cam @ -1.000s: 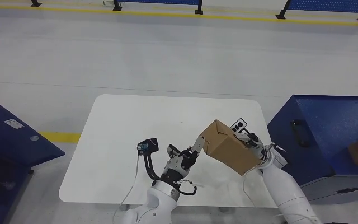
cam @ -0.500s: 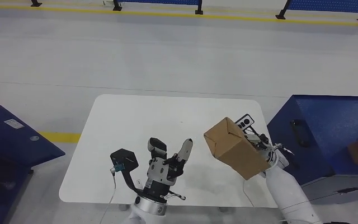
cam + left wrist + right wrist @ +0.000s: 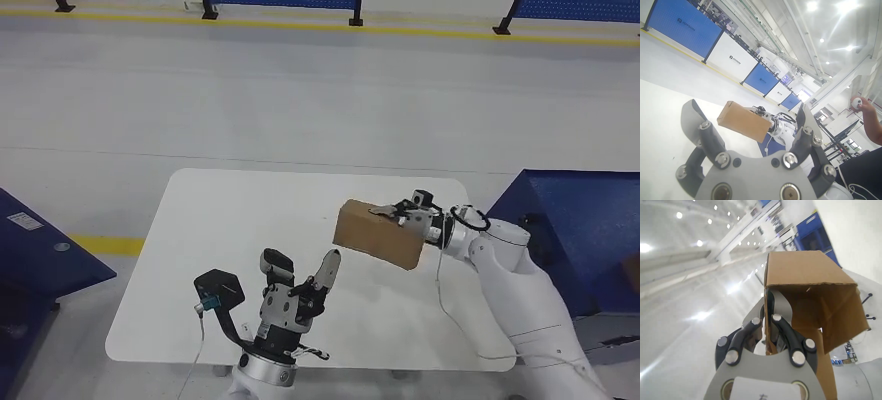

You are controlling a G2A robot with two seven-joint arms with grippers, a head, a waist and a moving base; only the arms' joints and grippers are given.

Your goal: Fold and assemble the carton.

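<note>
Carton [image 3: 378,234]: looks light, thin card, likely dents easily; best gripped at a wall edge.
Right pincer [image 3: 768,302]: clamped on one carton wall.
Left pincer [image 3: 300,268]: spread wide, empty.

The carton [image 3: 378,234] is plain brown, the table [image 3: 220,230] plain white, the big container [image 3: 570,230] at the right edge of the top view deep blue, the floor stripe [image 3: 105,244] at its left edge yellow, and the left gripper [image 3: 302,260] silver-grey with black links.
</note>
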